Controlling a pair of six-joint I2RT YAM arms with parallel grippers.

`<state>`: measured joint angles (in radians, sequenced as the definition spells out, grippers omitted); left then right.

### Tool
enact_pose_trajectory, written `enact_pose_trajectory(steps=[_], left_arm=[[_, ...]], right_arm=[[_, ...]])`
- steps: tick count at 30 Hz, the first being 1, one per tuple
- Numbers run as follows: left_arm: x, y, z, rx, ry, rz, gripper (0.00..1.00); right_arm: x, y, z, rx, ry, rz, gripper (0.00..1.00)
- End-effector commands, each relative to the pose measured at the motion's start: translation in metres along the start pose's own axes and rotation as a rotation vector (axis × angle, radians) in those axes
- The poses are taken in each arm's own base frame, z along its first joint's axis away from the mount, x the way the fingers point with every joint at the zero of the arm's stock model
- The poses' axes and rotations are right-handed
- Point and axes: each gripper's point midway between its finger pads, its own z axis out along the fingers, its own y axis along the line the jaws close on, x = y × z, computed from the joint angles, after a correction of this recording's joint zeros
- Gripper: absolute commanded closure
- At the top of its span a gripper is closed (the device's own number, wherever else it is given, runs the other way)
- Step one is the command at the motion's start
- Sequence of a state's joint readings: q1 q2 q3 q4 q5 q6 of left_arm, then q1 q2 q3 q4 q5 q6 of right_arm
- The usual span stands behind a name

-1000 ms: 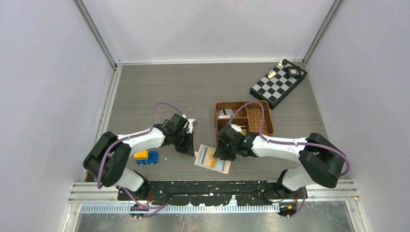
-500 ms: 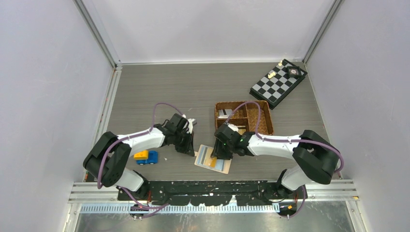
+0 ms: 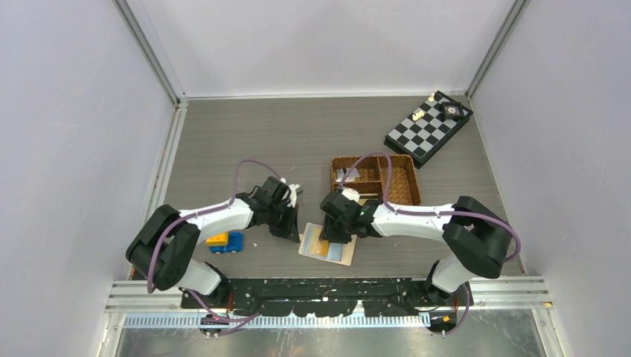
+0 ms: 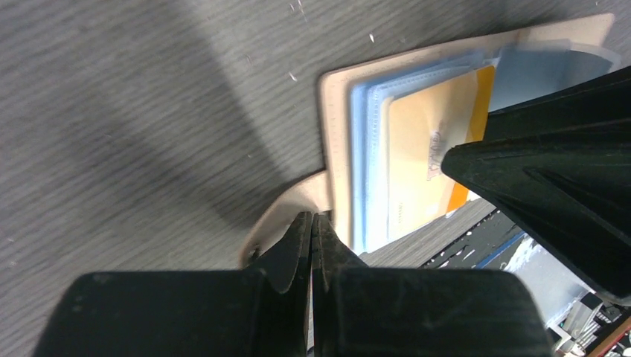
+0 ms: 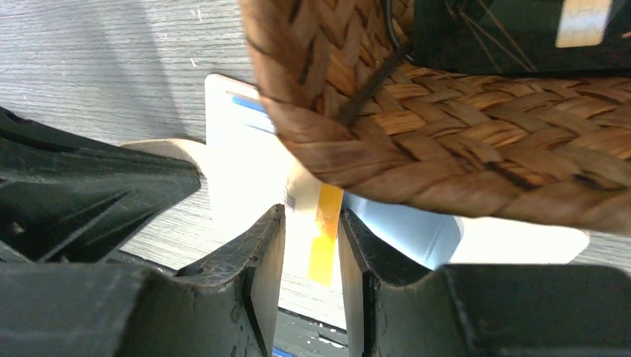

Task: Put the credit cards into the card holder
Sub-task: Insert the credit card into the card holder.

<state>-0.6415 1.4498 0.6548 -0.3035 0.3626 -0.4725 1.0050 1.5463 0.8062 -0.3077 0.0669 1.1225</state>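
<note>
My closed left jaws pin the open card holder's (image 3: 338, 256) tab (image 4: 286, 216) to the tabletop (image 3: 245, 141), steadying it while my half-open right jaws straddle the yellow card (image 5: 325, 245), likely easing it into a pocket

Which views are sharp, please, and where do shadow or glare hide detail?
Top external: evenly lit, sharp. Left wrist: a broad shadow darkens the table; the card holder blurs rightward. Right wrist: the basket looms close, and the card holder glares white.
</note>
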Motion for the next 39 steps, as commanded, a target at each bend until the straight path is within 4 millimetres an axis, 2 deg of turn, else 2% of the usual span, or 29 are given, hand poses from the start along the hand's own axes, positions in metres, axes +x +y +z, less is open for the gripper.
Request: enact_pose_trajectory(steps=[1,12,16,21,25,30,33,39], left_arm=[[0.002,-0.013,-0.003,0.04,-0.029,-0.002,1.0],[0.007,-0.034,-0.003,0.101,-0.059,-0.044,1.0],[0.008,-0.03,-0.003,0.081,-0.073,-0.046,1.0],[0.012,-0.024,-0.001,0.053,-0.061,-0.05,1.0],[0.011,-0.024,-0.001,0.052,-0.063,-0.051,1.0],[0.011,-0.024,-0.001,0.05,-0.063,-0.047,1.0],[0.012,-0.022,-0.001,0.045,-0.057,-0.045,1.0],[0.014,-0.019,0.0,0.034,-0.056,-0.045,1.0]], right_arm=[[-0.014,0.03,-0.002,-0.05,-0.075,0.018,0.63],[-0.013,0.043,0.001,-0.059,-0.124,0.004,0.6],[-0.015,0.041,-0.003,-0.047,-0.136,-0.013,0.59],[-0.02,0.029,-0.023,-0.011,-0.155,-0.089,0.55],[-0.016,0.012,-0.033,0.033,-0.142,-0.125,0.52],[-0.008,-0.007,-0.033,0.063,-0.121,-0.118,0.54],[-0.008,-0.019,-0.032,0.102,-0.121,-0.126,0.62],[-0.008,-0.035,-0.031,0.145,-0.123,-0.129,0.63]])
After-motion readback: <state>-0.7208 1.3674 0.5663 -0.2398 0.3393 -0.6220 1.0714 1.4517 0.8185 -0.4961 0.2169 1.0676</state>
